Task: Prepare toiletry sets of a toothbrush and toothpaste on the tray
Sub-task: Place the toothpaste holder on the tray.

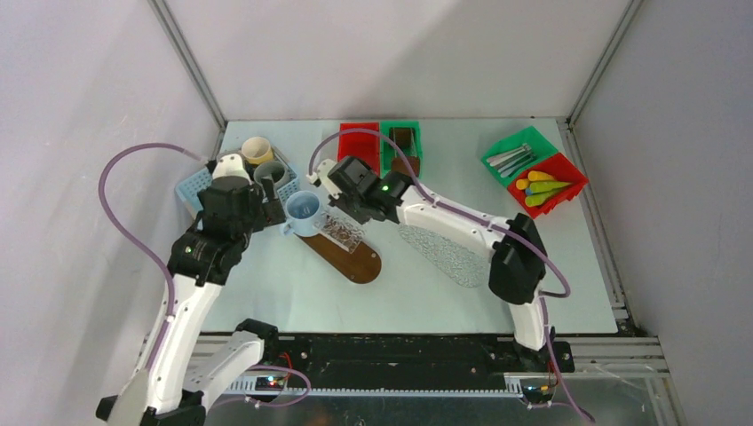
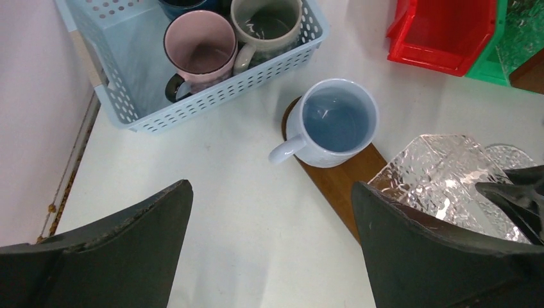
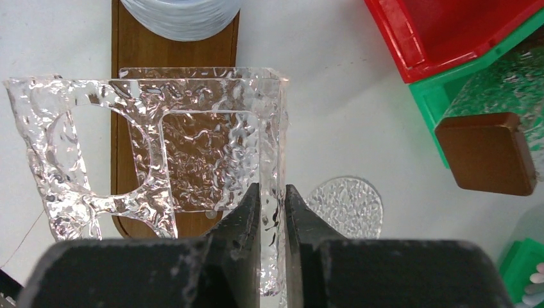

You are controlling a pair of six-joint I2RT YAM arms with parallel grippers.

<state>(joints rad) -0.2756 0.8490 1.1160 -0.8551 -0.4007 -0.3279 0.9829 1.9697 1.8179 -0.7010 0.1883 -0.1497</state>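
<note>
The pale toothbrushes (image 1: pixel 512 159) lie in a green bin at the back right. The yellow, lime and orange tubes (image 1: pixel 542 188) lie in the red bin beside it. A long wooden tray (image 1: pixel 353 257) lies mid-table with a light blue mug (image 1: pixel 303 211) on its far end. My right gripper (image 1: pixel 344 213) is shut on one wall of a clear textured glass holder (image 3: pixel 192 147) over the wooden tray (image 3: pixel 131 58); the right gripper (image 3: pixel 272 192) pinches that wall. My left gripper (image 2: pixel 269 192) is open and empty just short of the mug (image 2: pixel 339 122); in the top view the left gripper (image 1: pixel 271 211) is left of the mug.
A blue basket (image 1: pixel 197 188) with several mugs stands at the back left. A red bin (image 1: pixel 359 140) and a green bin (image 1: pixel 404 133) with a brown block stand at the back centre. A clear textured oval plate (image 1: pixel 448 257) lies under the right arm. A small round clear disc (image 3: pixel 349 205) lies on the table.
</note>
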